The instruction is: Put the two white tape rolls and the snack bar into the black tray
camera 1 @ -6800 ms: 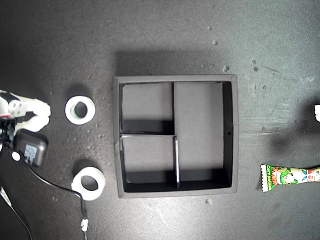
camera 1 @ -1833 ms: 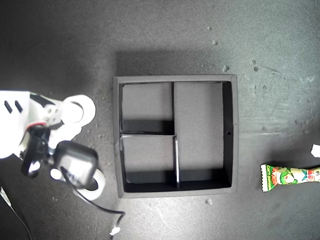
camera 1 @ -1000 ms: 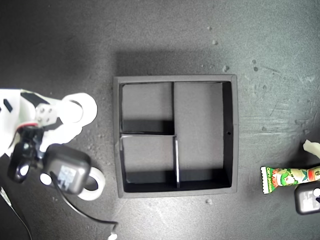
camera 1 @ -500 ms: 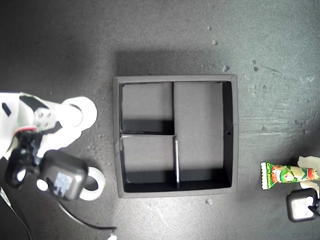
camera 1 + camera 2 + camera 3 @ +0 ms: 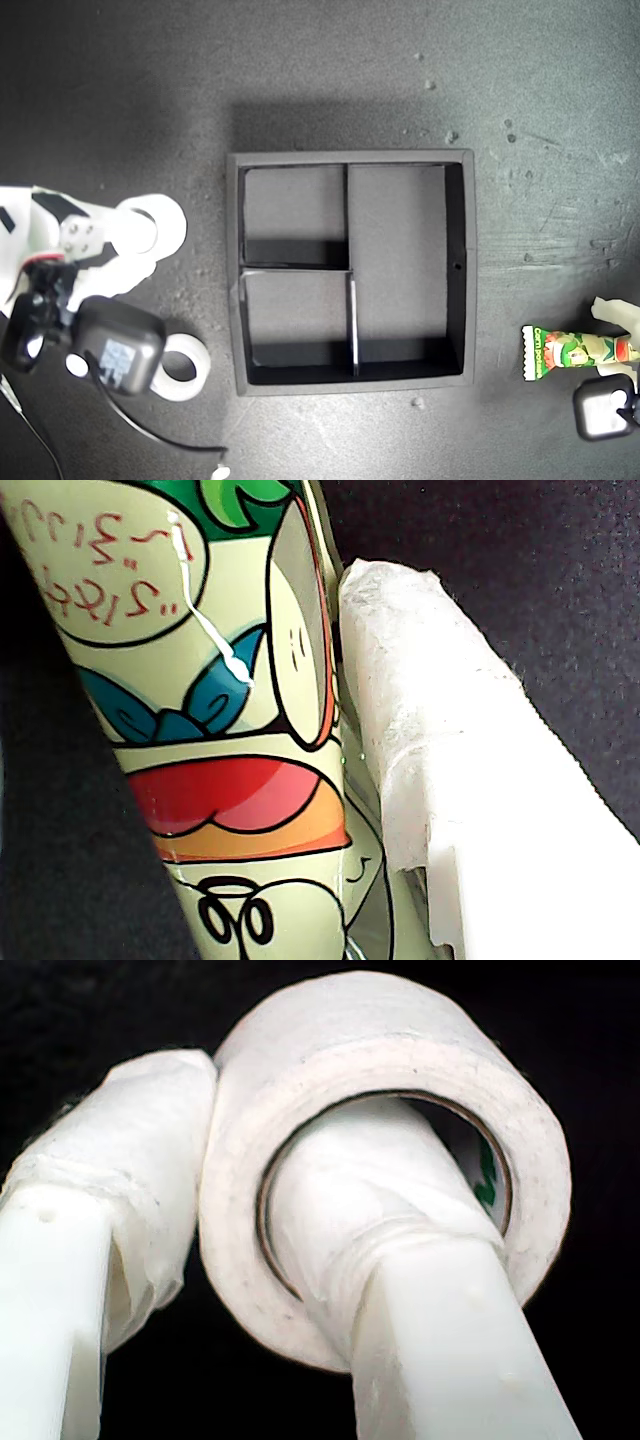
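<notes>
Already threaded: one finger point(image 5: 390, 1260) of my second gripper point(image 5: 230, 1250) through the upper white tape roll point(image 5: 160, 222), black tray point(image 5: 458, 375) rightward; my first gripper point(image 5: 345, 780) apparently astride the snack bar point(image 5: 578, 350).

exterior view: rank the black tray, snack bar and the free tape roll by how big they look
1. black tray
2. snack bar, though an arm covers its far end
3. free tape roll, partly behind a camera
</notes>
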### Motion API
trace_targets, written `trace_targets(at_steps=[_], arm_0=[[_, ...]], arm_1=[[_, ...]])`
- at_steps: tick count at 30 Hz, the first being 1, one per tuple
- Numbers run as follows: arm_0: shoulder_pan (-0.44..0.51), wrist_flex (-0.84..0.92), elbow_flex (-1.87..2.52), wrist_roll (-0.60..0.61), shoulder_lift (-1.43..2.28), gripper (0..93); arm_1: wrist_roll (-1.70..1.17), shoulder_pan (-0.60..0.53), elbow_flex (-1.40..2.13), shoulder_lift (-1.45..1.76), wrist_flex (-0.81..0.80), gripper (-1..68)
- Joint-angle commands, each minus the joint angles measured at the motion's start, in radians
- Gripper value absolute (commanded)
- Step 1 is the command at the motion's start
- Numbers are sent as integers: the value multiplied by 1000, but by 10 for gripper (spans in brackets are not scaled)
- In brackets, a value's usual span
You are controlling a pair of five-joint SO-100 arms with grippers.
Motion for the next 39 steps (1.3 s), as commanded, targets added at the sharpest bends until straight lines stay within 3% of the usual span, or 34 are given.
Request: trace_targets(at_steps=[1, 3, 5, 12, 16, 22, 28, 32, 39], arm_0=[[17, -35, 15, -14, 51, 1], [17, -51, 35, -14, 63, 1], [17, -64, 44, -11, 64, 1], [12, -67, -9, 17, 8, 1], [12, -64, -43, 26, -20, 1], [29, -55, -118, 23, -67, 1], [78, -26, -298, 35, -184, 2], [97, 9, -453, 52, -325, 3], [130, 44, -611, 52, -483, 4]], arm_1=[[20, -2, 37, -3, -60, 68], [5, 8, 43, -3, -64, 10], [-55, 28, 20, -2, -44, -1], [-443, 143, -325, 3, 420, -2], [-761, 227, -489, -2, 535, -2], [-1278, 324, -624, -3, 568, -2], [-1727, 387, -690, -29, 486, -1], [-1827, 442, -827, -146, 503, -1], [-1884, 443, -1197, -482, 581, -1]])
